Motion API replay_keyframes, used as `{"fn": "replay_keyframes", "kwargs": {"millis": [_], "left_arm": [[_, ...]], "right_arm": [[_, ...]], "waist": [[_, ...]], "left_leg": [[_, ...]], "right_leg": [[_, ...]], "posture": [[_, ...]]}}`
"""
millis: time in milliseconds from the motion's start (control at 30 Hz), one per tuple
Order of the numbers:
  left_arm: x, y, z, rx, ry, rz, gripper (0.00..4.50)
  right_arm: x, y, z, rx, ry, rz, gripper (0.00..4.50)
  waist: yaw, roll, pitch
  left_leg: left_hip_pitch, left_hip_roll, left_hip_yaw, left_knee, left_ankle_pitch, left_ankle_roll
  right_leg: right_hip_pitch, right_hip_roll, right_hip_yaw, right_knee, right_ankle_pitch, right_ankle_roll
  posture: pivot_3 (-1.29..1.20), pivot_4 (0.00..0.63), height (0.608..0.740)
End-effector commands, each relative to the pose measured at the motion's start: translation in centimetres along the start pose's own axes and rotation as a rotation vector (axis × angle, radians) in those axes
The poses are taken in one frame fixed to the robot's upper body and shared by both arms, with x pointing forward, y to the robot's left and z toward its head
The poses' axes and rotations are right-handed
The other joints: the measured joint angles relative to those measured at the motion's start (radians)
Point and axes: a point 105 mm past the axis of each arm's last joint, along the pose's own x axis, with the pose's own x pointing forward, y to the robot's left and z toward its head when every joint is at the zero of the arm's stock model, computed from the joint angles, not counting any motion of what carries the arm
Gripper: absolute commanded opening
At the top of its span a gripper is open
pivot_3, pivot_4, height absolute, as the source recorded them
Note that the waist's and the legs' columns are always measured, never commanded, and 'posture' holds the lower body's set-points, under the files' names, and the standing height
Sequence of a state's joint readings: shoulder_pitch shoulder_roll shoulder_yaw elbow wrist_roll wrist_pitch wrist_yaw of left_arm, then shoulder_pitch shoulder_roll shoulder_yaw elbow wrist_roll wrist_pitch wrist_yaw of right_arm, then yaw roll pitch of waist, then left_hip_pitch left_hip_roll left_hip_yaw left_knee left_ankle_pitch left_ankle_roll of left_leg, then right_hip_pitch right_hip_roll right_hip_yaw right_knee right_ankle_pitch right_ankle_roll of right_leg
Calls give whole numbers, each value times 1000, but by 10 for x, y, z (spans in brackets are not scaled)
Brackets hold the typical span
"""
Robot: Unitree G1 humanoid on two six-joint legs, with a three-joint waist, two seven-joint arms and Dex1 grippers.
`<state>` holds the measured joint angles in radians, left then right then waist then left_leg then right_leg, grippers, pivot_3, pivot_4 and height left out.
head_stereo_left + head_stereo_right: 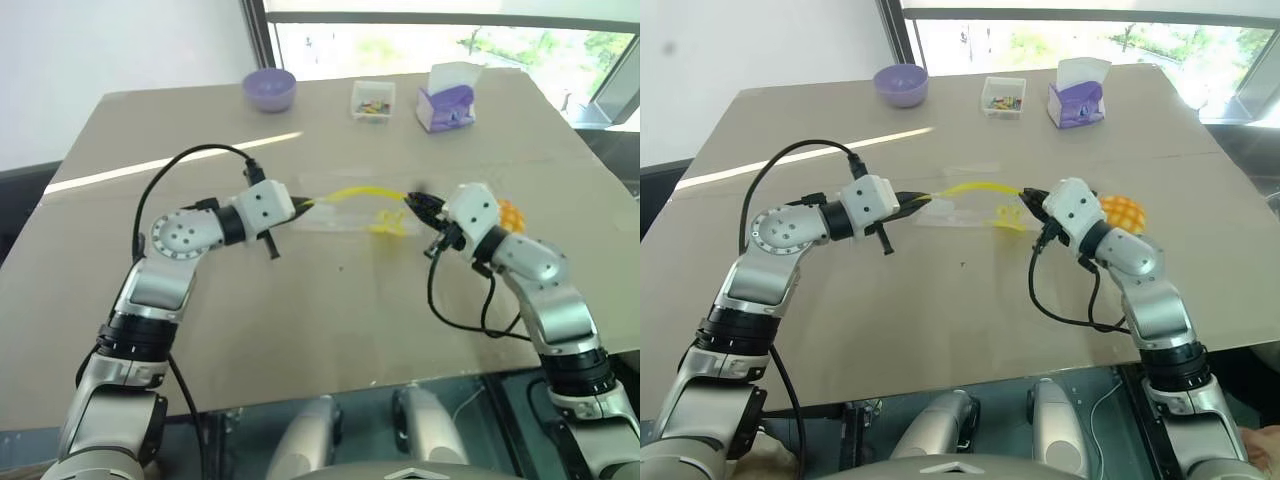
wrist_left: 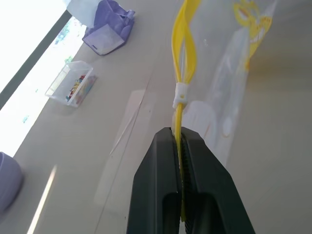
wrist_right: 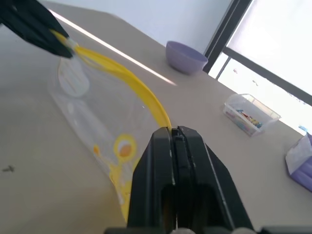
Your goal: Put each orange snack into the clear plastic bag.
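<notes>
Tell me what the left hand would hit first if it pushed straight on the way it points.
Probably the clear plastic bag itself: the left hand is shut on its yellow seal strip, which runs straight ahead. Beyond it, the right hand, though depth is unclear.

No words, numbers or brand names can be read anywhere. The clear plastic bag (image 3: 92,122) carries faint yellow print, a round ringed mark with curling shapes below it, but no letters can be made out. The purple box (image 1: 446,106) at the far edge of the bench (image 1: 330,330) shows no legible label either.
</notes>
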<state>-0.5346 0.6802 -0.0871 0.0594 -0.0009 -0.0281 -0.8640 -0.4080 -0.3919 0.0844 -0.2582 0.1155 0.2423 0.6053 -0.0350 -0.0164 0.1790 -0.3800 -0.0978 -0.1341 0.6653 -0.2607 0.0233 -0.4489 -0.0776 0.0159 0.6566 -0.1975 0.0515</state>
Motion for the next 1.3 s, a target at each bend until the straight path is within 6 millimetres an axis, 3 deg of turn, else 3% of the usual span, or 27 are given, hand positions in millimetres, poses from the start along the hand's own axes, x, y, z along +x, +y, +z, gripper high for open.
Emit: {"fn": "replay_keyframes", "kwargs": {"millis": [33,100,233,300,400,467,633,667,700,800,833,933,1000,1300], "left_arm": [[-2,16,8,49,-12,68,0],[-1,19,9,58,-8,79,0],[-3,26,9,57,-3,106,0],[-5,30,7,66,13,127,0],[-6,39,5,86,35,175,0],[-8,48,6,115,40,222,0],[-14,76,18,237,32,367,0],[-15,78,25,278,10,386,0],[-15,79,30,307,-9,396,0],[-12,55,38,341,-69,284,0],[-10,41,38,317,-92,214,0],[-12,-2,32,171,-114,22,0],[-16,-20,29,62,-108,-50,0],[-20,-23,27,-21,-68,-107,0]], "right_arm": [[4,-21,20,-2,-78,-102,26],[7,-25,16,9,-63,-116,26],[8,-35,7,10,-39,-150,1253],[8,-36,-2,-26,-3,-148,2113],[9,-42,-11,-69,30,-161,2113],[9,-48,-7,-113,20,-171,2113],[15,-60,32,-158,-116,-228,2113],[15,-58,37,-170,-134,-223,1616],[16,-56,40,-177,-146,-221,1477],[14,-51,41,-174,-152,-203,147],[13,-48,40,-172,-145,-187,57],[11,-26,32,-164,-109,-74,57],[10,-8,30,-158,-98,2,57],[9,26,36,-131,-97,151,57]], "waist": [[0,0,0],[1,0,0],[2,0,0],[3,0,0],[2,0,0],[2,0,0],[-3,0,0],[-2,0,0],[-1,0,0],[0,0,0],[-1,0,0],[-2,0,0],[-5,0,0],[0,0,0]], "left_leg": [[0,0,0,0,0,0],[0,0,0,0,0,0],[0,0,0,0,0,0],[0,0,0,0,0,0],[0,0,0,0,0,0],[0,0,0,0,0,0],[0,0,1,0,0,0],[0,0,1,0,0,0],[0,0,0,0,0,0],[-1,0,0,0,0,0],[-1,-1,1,0,0,1],[-1,-1,1,0,-1,2],[-1,0,2,0,-1,2],[1,0,1,3,-4,6]], "right_leg": [[0,0,0,0,0,0],[0,0,0,0,0,0],[0,0,0,0,0,0],[0,0,0,0,0,0],[0,0,0,0,0,0],[0,0,0,0,0,0],[-1,0,1,1,0,0],[-1,0,1,0,0,0],[-1,0,0,0,0,0],[-1,-1,0,0,0,0],[-1,-1,0,0,0,0],[-1,-2,1,-1,0,0],[-1,-1,1,-1,0,0],[2,0,0,1,0,1]], "posture": [[0,150,740],[0,150,740],[0,150,740],[0,150,740],[0,150,740],[0,150,740],[0,150,740],[0,150,740],[0,150,740],[0,150,740],[0,150,740],[0,150,740],[0,150,740],[0,150,740]]}}
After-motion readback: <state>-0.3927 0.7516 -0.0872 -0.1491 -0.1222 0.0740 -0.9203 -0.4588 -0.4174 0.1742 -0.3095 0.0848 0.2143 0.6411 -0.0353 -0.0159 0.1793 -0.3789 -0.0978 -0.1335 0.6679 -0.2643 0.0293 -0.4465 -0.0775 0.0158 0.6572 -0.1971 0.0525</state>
